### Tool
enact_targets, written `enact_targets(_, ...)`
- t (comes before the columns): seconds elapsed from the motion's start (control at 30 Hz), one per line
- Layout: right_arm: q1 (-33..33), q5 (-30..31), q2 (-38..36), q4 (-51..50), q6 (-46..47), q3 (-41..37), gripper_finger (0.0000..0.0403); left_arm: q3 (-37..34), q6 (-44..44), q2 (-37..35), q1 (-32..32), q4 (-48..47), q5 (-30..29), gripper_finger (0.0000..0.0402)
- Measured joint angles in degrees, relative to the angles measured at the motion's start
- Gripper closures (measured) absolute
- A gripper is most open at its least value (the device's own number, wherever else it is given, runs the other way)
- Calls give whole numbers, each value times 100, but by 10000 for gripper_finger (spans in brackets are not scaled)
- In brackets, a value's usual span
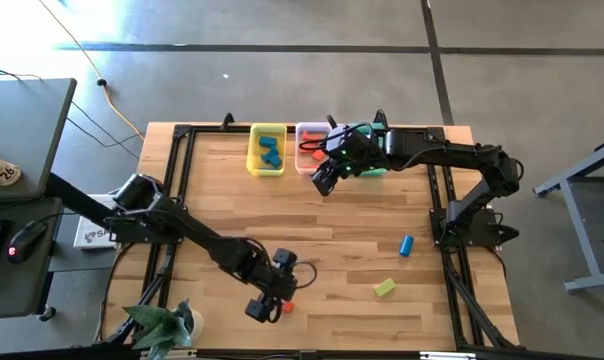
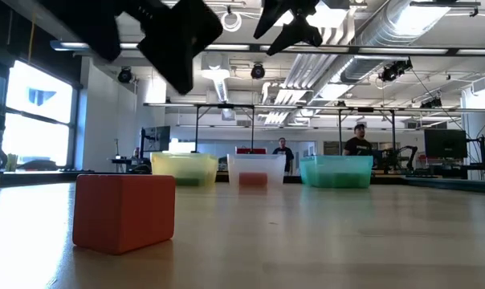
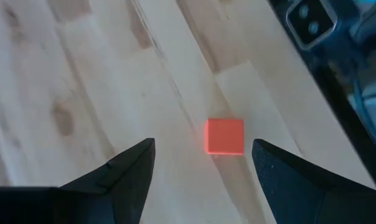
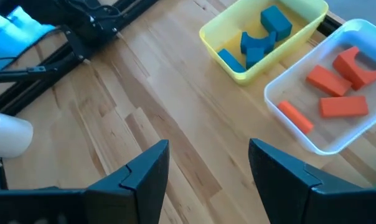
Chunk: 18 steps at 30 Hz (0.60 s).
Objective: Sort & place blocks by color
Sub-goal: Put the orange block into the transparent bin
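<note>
A red-orange cube [image 3: 225, 136] rests flat on the wood near the table's near edge [image 1: 287, 307], large in the low view [image 2: 124, 210]. My left gripper [image 3: 203, 168] hovers open above it [image 1: 267, 300], the cube just ahead of the fingertips, untouched. My right gripper [image 4: 206, 168] is open and empty in the air in front of the clear tray [image 1: 327, 178]. A blue cylinder [image 1: 406, 245] and a yellow-green block [image 1: 384, 288] lie on the table's right half. Blue blocks [image 4: 258, 38] lie in the yellow tray, red-orange blocks [image 4: 337, 84] in the clear tray.
Three trays stand in a row at the far edge: yellow [image 1: 252, 150], clear [image 1: 300, 135] and teal [image 2: 336, 170], the teal one mostly hidden under my right arm in the high view. A potted plant [image 1: 162, 322] sits at the near left corner. People stand in the room behind.
</note>
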Motion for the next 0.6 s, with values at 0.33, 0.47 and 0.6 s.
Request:
enact_targets(0.33, 0, 20, 0, -89, 7, 0, 197, -13, -52, 470, -193, 237, 45, 142)
enact_targets(0.47, 4, 93, 0, -124, 10, 0, 197, -11, -57, 581, -193, 392, 88, 142)
enact_targets(0.6, 11, 138, 0, -172, 9, 0, 197, -12, -200, 730, -193, 494, 98, 142)
